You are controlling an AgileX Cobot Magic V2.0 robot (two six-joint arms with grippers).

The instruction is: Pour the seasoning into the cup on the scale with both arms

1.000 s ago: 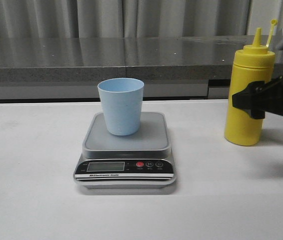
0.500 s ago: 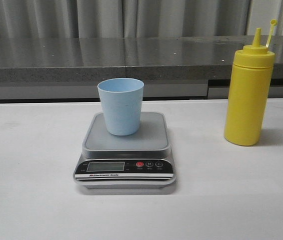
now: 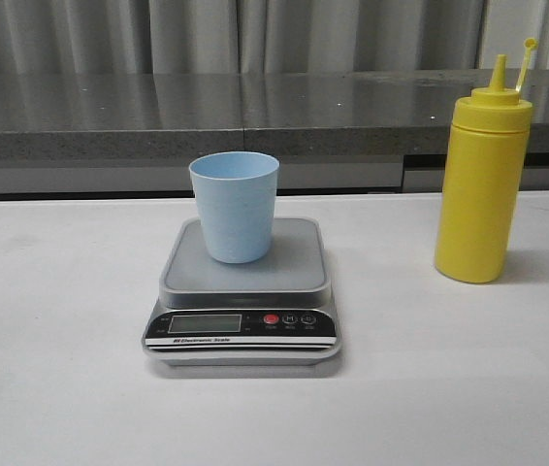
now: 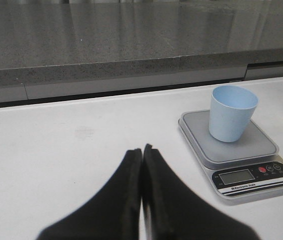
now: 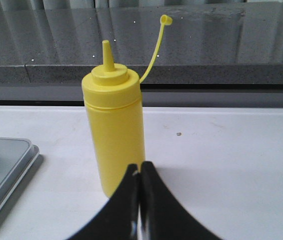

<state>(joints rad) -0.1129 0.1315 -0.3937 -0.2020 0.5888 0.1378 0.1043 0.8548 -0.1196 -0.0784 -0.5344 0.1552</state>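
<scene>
The light-blue cup (image 3: 235, 206) stands upright on the steel platform of the silver-grey scale (image 3: 243, 296) mid-table; both also show in the left wrist view, cup (image 4: 232, 113) and scale (image 4: 241, 159). The yellow seasoning bottle (image 3: 482, 177) stands upright at the right, cap hanging off its tether. In the right wrist view the bottle (image 5: 114, 126) stands just beyond my right gripper (image 5: 140, 167), which is shut and empty. My left gripper (image 4: 142, 151) is shut and empty, left of the scale. Neither gripper shows in the front view.
A grey stone counter ledge (image 3: 255, 112) runs along the back of the white table (image 3: 61, 369). Grey curtains hang behind it.
My right arm, which was beside the bottle earlier, has drawn back out of the front view. The bottle stays standing; cup and scale have not moved.
</scene>
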